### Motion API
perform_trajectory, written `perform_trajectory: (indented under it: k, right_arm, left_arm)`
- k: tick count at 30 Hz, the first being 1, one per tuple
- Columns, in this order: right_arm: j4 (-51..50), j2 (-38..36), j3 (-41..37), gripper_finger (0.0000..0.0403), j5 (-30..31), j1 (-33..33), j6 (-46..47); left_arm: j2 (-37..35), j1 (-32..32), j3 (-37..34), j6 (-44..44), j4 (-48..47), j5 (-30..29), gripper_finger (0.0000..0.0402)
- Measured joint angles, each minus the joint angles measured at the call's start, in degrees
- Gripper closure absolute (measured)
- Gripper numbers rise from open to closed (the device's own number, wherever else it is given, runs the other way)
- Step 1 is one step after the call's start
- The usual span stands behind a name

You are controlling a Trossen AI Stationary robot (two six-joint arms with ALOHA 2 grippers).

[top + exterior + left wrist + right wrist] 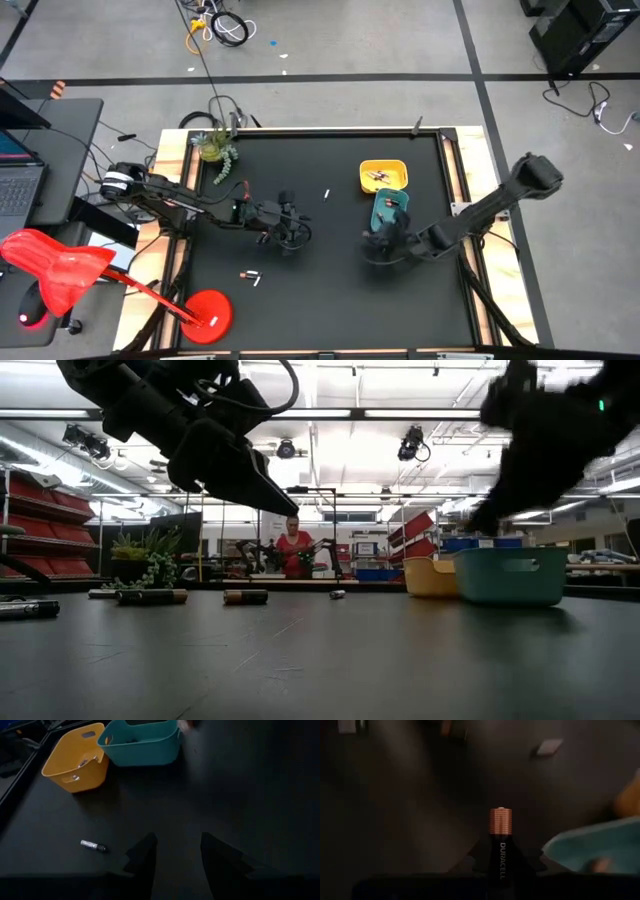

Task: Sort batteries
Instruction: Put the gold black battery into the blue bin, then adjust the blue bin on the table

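My right gripper (pixel 501 854) is shut on a dark battery with a copper end, beside the near end of the teal tray (pixel 392 206), and blurred in the high view (pixel 384 243). My left gripper (pixel 178 838) is open and empty above the table's middle (pixel 290 233). A pale battery with a dark end (pixel 93 846) lies flat ahead of it. Several more batteries (pixel 250 277) lie toward the near left. The yellow tray (pixel 383 177) stands behind the teal one and holds batteries. My right gripper pinches the battery's black body (pixel 501 862) between its two fingers. The battery lies along the fingers, and its copper end (pixel 500 822) sticks out ahead of them. It is lifted clear of the table, next to the teal tray's rim (pixel 590 847).
A small plant (pixel 217 150) stands at the far left corner. A red lamp (pixel 205 312) sits by the near left edge. Several batteries (pixel 245 597) lie in a row across the table in the low view. A person (pixel 294 548) stands far behind the table.
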Motion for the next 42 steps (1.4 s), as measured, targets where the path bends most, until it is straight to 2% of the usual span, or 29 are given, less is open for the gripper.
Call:
perform_trajectory:
  k: [3, 5, 8, 10, 13, 18, 21, 26, 28, 33, 38, 42]
  right_arm:
    - [-3.7, -5.8, 0.1, 0.0355, 8.9, 0.5, 0.5]
    - [-9.5, -8.6, 0.2, 0.0355, 13.3, -0.1, 4.4]
    - [-19.4, -10.5, 0.1, 0.0354, 14.0, -2.2, 12.2]
    - [-23.5, -10.2, 0.1, 0.0339, 10.5, -3.5, 15.9]
    - [-24.2, -7.9, 0.1, 0.0294, 4.7, -4.9, 16.4]
    - [-24.5, -7.1, 3.6, 0.0212, -1.5, -7.8, 11.0]
    - [-22.8, -7.2, 7.4, 0.0191, -1.6, -10.6, 4.5]
    - [-13.5, -4.8, 8.5, 0.0197, -7.3, -17.2, -8.3]
    - [-10.9, -2.1, 8.4, 0.0207, -11.7, -19.9, -11.9]
    - [-5.2, 3.8, 8.4, 0.023, -17.4, -23.5, -18.1]
    - [-8.6, 6.8, 8.4, 0.0248, -22.4, -25.4, -18.5]
    - [-12.8, 6.5, 8.4, 0.0258, -22.9, -25.3, -17.5]
  left_arm:
    - [0.0, 0.0, 0.0, -0.4, 0.2, 0.0, 0.0245]
    - [0.0, 0.0, 0.0, -0.6, 0.5, 0.0, 0.0245]
    - [0.0, 0.0, 0.0, -0.8, 0.3, 0.0, 0.0245]
    - [0.0, 0.0, 0.0, -1.0, 0.2, 0.0, 0.0245]
    - [0.0, 0.0, 0.0, -0.9, 0.2, 0.0, 0.0245]
    - [0.0, 0.0, 0.0, -0.8, 0.5, 0.0, 0.0245]
    - [0.0, 0.0, 0.0, -0.8, 1.1, 0.0, 0.0245]
    - [0.0, 0.0, 0.0, -0.7, 2.7, 0.4, 0.0245]
    - [0.0, 0.0, 0.0, -0.8, 3.1, 0.4, 0.0245]
    - [0.0, -0.2, 0.0, -0.8, 2.6, 0.6, 0.0245]
    - [0.0, -0.2, 0.0, -0.7, 1.3, 0.7, 0.0245]
    - [0.0, -0.2, 0.0, -0.7, 1.2, 0.7, 0.0245]
